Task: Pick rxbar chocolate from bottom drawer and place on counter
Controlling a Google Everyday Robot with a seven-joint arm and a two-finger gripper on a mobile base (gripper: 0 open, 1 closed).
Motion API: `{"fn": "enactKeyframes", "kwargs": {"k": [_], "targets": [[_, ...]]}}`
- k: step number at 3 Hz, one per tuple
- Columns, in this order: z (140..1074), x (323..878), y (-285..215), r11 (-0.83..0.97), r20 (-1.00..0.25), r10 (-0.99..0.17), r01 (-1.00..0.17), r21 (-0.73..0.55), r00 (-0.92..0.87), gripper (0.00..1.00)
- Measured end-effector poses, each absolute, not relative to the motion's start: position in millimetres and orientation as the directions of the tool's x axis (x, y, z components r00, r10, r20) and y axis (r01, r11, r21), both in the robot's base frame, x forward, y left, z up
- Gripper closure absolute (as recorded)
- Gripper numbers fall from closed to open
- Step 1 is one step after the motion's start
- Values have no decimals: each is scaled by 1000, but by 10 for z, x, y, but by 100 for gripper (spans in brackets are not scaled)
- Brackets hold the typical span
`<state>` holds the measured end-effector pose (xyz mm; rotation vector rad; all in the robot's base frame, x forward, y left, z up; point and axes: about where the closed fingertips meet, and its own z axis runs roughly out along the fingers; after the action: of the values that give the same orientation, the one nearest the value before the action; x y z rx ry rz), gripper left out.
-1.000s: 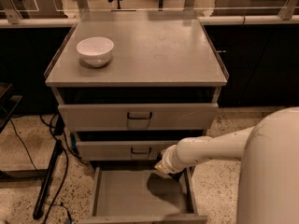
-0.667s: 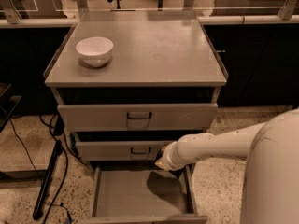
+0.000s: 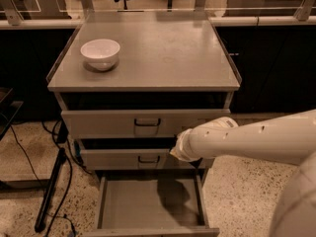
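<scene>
Above the gripper (image 3: 176,152), well apart from it, the counter (image 3: 163,58) is lying ready as the drop spot. Directly below it the bottom drawer (image 3: 148,206) is standing pulled out. The gripper is hanging at the tip of the arm (image 3: 247,139), over the drawer's right rear; whether it is open or closed I cannot tell. A white bowl (image 3: 100,53) is sitting up and to its left. No rxbar chocolate is showing; it may be hidden between the fingers, so I am judging a slow, straight lift the wisest.
</scene>
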<state>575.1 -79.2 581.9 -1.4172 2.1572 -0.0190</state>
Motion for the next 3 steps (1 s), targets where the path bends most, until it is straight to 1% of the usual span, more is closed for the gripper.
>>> {"fn": "enactKeyframes", "kwargs": {"k": [2,3], "targets": [[5999,5762,-815,444,-448,-850,-835,-324,-277,100],[6354,5673,-857,419,-445,-863,-832,-365,-240,100]]}}
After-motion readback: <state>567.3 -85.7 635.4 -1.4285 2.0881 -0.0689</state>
